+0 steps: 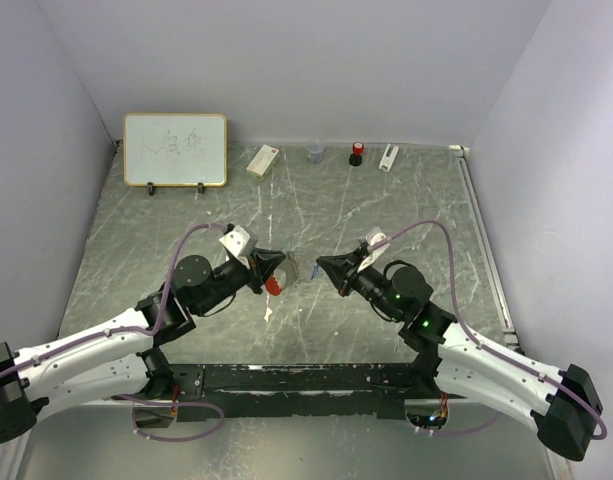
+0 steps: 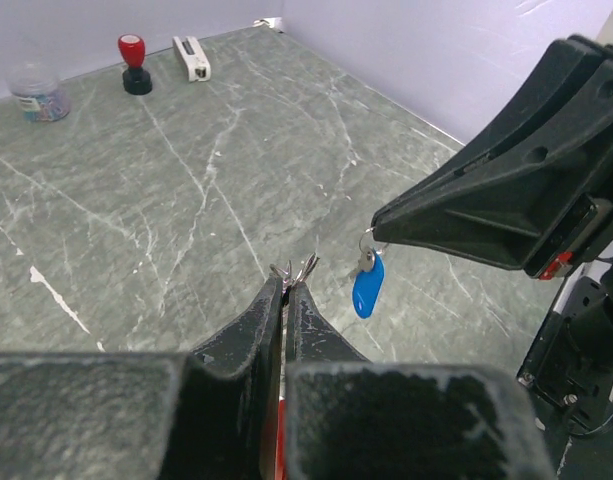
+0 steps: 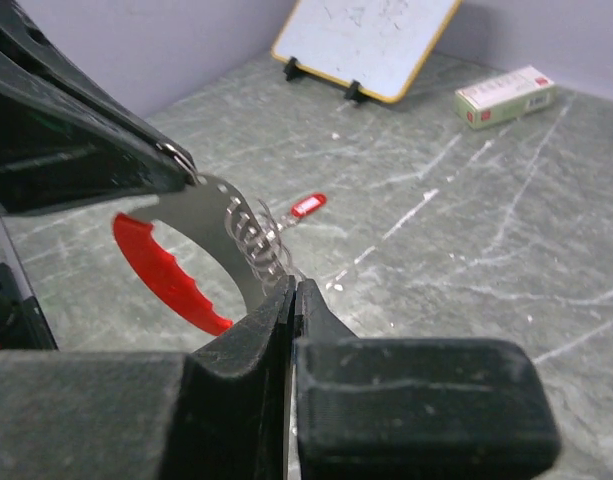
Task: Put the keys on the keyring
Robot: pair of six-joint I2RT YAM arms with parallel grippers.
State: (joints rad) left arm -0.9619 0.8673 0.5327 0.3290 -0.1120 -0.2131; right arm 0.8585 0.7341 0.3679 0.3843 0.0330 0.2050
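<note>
Starting closest in: the left gripper (image 2: 286, 288) has its jaws squeezed together on the thin metal of the keyring (image 3: 201, 205). From the left wrist view you just see a couple of wire ends poking out past the tips. The right wrist view shows more. There's a flat silver piece pinched at the left fingertips, a curved red fob (image 3: 161, 265) hanging under it, and a little wire coil (image 3: 254, 240) running off toward the other arm.

The right gripper (image 3: 294, 288) is tip to tip with the left one, both held up off the table (image 1: 386, 210). Its jaws are pressed together too, with the blue key (image 2: 367, 287) dangling from the very tip by its metal end. The key hangs just beside the wire ends. Can't tell if it's touching the ring, since the right wrist view hides it behind its own fingers.

A bit further out, the red key (image 3: 304, 207) is lying flat on the table beyond the coil, with nothing holding it.

Along the back wall, from left to right, there's a small whiteboard (image 1: 175, 148) on a stand, a white box (image 1: 262, 160), a clear jar (image 1: 315, 151), a red-topped stamp (image 1: 357, 152) and a small white block (image 1: 388, 157), all well apart from the grippers.
</note>
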